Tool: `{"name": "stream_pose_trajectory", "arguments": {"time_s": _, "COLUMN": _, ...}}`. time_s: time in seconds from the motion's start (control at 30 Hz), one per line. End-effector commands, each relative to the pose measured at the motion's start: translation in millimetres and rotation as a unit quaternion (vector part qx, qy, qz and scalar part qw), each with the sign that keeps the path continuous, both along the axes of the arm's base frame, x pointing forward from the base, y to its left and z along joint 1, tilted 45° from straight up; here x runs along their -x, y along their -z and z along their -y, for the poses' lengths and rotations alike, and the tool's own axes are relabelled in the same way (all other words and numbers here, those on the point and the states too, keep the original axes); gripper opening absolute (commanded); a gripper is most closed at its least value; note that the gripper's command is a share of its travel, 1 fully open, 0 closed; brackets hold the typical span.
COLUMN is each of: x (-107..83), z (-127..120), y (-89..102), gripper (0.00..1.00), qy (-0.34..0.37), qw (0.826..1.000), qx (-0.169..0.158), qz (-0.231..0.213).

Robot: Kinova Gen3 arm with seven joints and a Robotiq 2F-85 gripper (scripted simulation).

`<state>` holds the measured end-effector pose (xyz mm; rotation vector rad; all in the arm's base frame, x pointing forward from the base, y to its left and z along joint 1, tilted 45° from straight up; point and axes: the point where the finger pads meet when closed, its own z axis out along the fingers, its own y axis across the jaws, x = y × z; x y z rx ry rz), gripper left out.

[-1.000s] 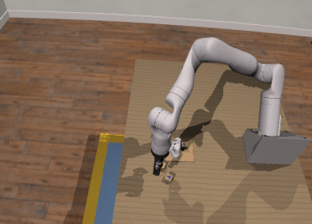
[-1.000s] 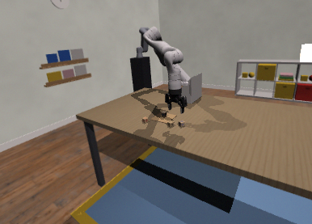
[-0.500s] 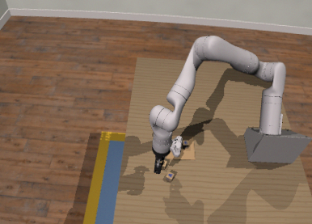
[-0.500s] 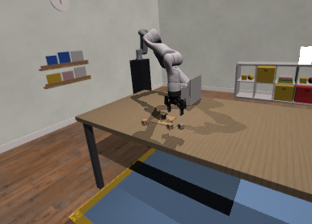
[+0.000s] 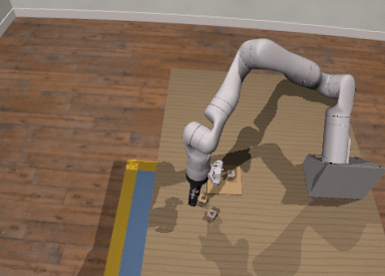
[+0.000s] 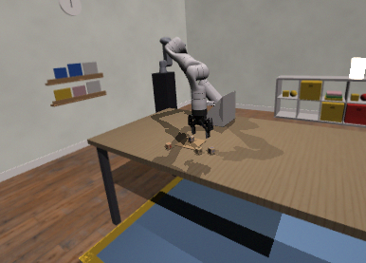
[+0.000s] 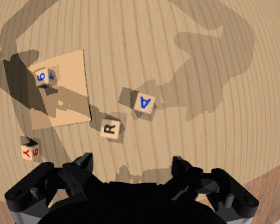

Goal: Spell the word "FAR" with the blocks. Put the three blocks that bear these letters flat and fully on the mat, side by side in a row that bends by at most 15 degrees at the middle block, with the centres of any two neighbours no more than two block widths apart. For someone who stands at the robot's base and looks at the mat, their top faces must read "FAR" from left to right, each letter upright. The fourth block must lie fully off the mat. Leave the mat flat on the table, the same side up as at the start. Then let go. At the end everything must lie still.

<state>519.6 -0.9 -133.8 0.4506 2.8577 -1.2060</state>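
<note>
My gripper (image 7: pixel 132 164) is open and empty, and hangs above the table just off the mat's corner; it also shows in the top view (image 5: pixel 193 199). The small tan mat (image 7: pixel 55 91) lies to its left in the wrist view. One block with a blue letter that I cannot read (image 7: pixel 43 76) sits on the mat. The R block (image 7: pixel 111 128) lies on the bare table just ahead of my fingers, close to the mat's edge. The A block (image 7: pixel 144 102), with a blue letter, lies further right, off the mat. A block with a red letter (image 7: pixel 29 152) lies off the mat at the left.
The arm's grey base (image 5: pixel 339 178) stands at the table's right side. The table's edge (image 5: pixel 156 201) runs close to the left of the blocks, with a blue and yellow floor mat (image 5: pixel 131 216) below it.
</note>
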Motion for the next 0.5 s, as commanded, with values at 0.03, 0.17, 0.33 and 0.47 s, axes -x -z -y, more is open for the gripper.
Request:
{"name": "stream_pose_trajectory", "arguments": {"time_s": 0.03, "x": -11.1, "z": 12.0, "y": -14.2, "gripper": 1.00, "qy": -0.003, "qw": 1.000, "qx": -0.001, "qz": 0.003}}
{"name": "stream_pose_trajectory", "arguments": {"time_s": 0.17, "x": -9.1, "z": 13.1, "y": -11.6, "gripper": 1.00, "qy": -0.003, "qw": 1.000, "qx": 0.000, "qz": 0.001}}
{"name": "stream_pose_trajectory", "arguments": {"time_s": 0.33, "x": -15.1, "z": 21.6, "y": -21.0, "gripper": 1.00, "qy": -0.003, "qw": 1.000, "qx": -0.001, "qz": 0.002}}
{"name": "stream_pose_trajectory", "arguments": {"time_s": 0.47, "x": -14.2, "z": 22.1, "y": -19.8, "gripper": 1.00, "qy": -0.003, "qw": 1.000, "qx": 0.000, "qz": 0.001}}
